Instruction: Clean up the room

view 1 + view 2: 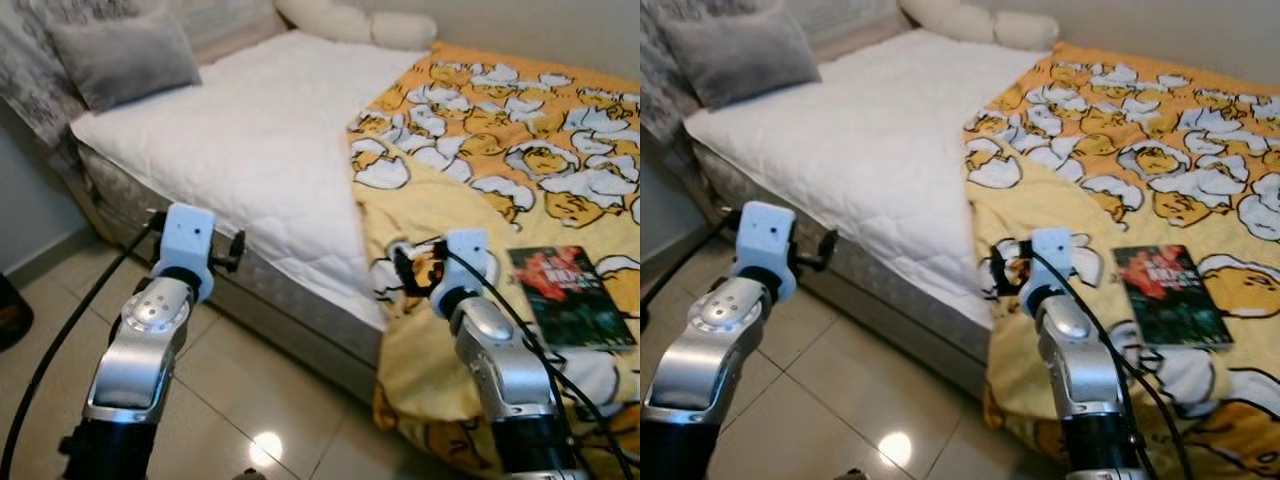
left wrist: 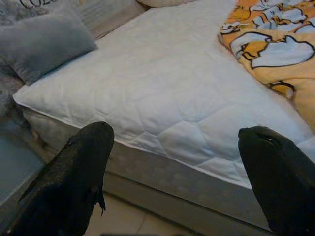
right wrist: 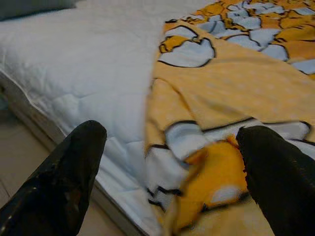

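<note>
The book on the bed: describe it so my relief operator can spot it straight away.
Start at the bed's white quilted mattress, then move to the yellow blanket with cartoon egg prints covering the side on the robot's right. The dark-covered rectangular book with red artwork lies flat on that blanket near the edge closest to the robot, just to the right of the right pincer. It is the only dark, hard-edged thing on the soft bedding.

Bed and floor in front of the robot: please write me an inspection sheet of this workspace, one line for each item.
Surface: bed, its white mattress bare on the robot's left.
Job's things: yellow blanket over the right part, its edge rumpled and hanging off the side.
Clutter: book flat on the blanket; grey pillow at the head.
Grippers: left gripper before the mattress edge, right gripper at the blanket's rumpled edge, both jaws open, empty.
Cables: black cables along both arms.
Surroundings: tiled floor, wall behind.
</note>
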